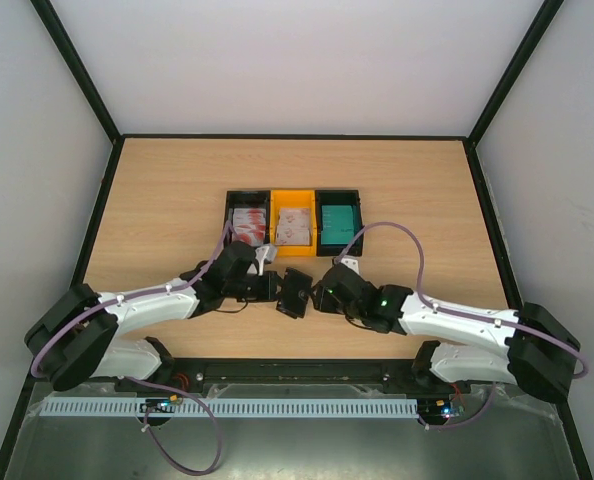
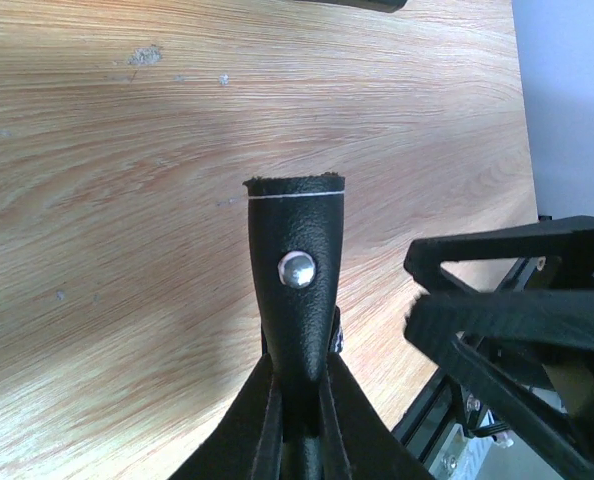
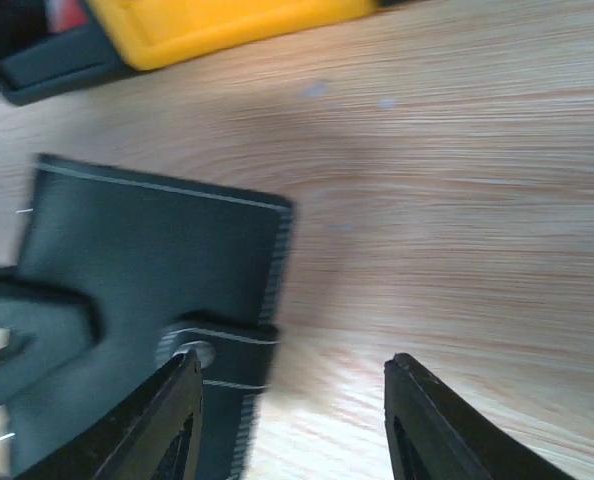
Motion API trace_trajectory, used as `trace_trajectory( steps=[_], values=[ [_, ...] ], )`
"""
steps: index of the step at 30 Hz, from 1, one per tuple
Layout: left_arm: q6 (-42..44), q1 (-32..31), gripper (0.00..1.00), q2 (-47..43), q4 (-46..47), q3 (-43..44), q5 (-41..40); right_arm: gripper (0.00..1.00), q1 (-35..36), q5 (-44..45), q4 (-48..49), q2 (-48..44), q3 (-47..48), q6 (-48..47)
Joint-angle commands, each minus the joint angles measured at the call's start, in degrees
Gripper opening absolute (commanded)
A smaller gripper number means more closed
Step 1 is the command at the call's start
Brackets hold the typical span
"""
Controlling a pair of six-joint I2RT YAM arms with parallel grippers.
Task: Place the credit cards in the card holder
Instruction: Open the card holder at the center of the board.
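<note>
Left end effector (image 1: 278, 288) grips the card holder (image 1: 295, 293), right end effector (image 3: 292, 405) hangs open and empty beside it, while credit cards (image 1: 249, 225) lie in trays (image 1: 293, 194), apparently none loaded.

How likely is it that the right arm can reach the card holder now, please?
Probably yes: the card holder, held by the left gripper, sits right beside the open right gripper, nothing between them.

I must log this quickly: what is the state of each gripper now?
Left gripper: closed on the strap of the wallet.
Right gripper: open, holding nothing.
</note>
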Motion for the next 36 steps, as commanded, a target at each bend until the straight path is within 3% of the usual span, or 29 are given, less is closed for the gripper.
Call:
trace_trajectory(
  steps=[1,11,26,30,36],
  values=[
    [1.03,0.1,0.02,-0.1,0.19,1.91,0.61,0.49,0.03,-7.46,10.83,-1.46,-1.48,-1.44],
    [1.99,0.1,0.03,0.52,1.48,2.07,2.69,0.46,0.34,-7.47,9.05,8.13,1.39,-1.94],
    [2.66,0.15,0.03,-4.63,-2.2,1.87,-4.62,0.31,3.29,19.94,-20.5,17.43,11.8,6.57],
    [3.17,0.14,0.02,-5.47,-2.96,2.12,-5.22,0.32,4.08,16.69,-13.91,13.76,12.0,3.68],
    [3.55,0.19,0.03,-5.92,-3.04,2.14,-4.69,0.46,4.08,1.59,5.15,3.58,5.72,-1.13]
  ],
)
